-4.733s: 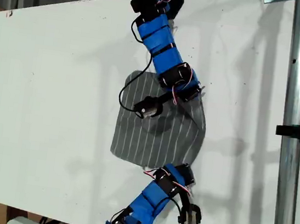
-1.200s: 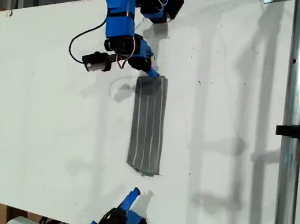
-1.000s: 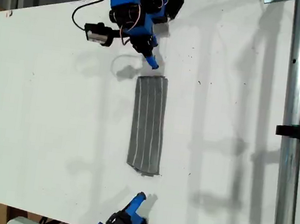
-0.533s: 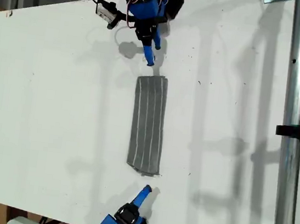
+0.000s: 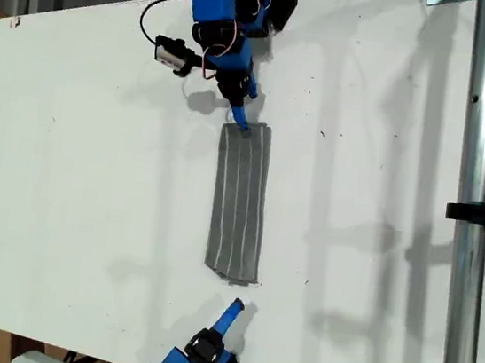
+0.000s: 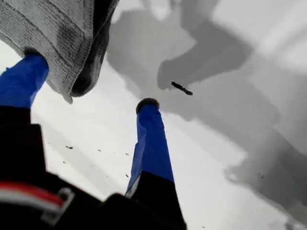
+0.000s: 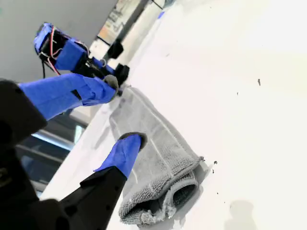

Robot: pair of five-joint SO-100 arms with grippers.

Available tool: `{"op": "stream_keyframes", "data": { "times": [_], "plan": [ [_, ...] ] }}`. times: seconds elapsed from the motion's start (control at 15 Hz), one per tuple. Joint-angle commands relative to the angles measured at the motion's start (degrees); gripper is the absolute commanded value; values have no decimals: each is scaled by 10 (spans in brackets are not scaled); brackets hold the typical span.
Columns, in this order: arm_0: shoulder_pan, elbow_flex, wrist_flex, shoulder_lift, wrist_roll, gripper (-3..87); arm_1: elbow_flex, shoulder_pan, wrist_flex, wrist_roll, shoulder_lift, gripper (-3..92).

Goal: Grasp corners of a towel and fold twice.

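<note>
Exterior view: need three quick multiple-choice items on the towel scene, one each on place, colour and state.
1. In the exterior view, where is my first gripper?
A. At the top end of the towel
B. At the towel's bottom end
C. Far off at the view's right edge

2. What colour are the towel's stripes?
A. Red
B. Black
C. White

3. What state is the towel in?
A. Spread out as a full square
B. Folded into a narrow strip
C. Lifted off the table

Answers:
1. A: its tip meets the towel's top edge, and the first wrist view shows cloth at one finger.
2. C: thin white lines run along the grey cloth.
3. B: it lies flat as a long strip, with layers showing at its end.
</note>
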Motion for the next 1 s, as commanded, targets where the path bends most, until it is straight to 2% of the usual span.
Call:
{"op": "stream_keyframes", "data": {
  "times": [0.0,0.2,0.27,0.33,0.47,0.53,0.6,0.67,0.73,0.87,0.93],
  "plan": [
    [-13,-3,-15,4,-7,167,-55,10,-77,-14,-76,384],
    [-13,-1,-15,4,-9,166,-107,9,-193,-14,-224,380],
    [-13,-1,-15,4,-9,166,-152,2,-207,-14,-279,384],
    [-11,-2,-12,4,-10,166,-173,-4,-271,-9,-328,380],
    [-4,-4,-10,4,-13,165,-214,-20,-412,3,-423,347],
    [-3,-4,-8,4,-13,164,-243,-25,-425,1,-454,291],
    [-1,-6,-7,4,-13,164,-261,-24,-386,7,-456,90],
    [3,-7,-4,4,-12,164,-261,-23,-309,10,-422,-2],
    [6,-8,1,4,-12,163,-262,-23,-190,2,-359,-2],
    [8,-9,11,4,-11,163,-297,-25,105,-17,-243,-2],
    [4,-8,11,4,-5,163,-325,-32,217,-24,-210,-2]
  ]
}}
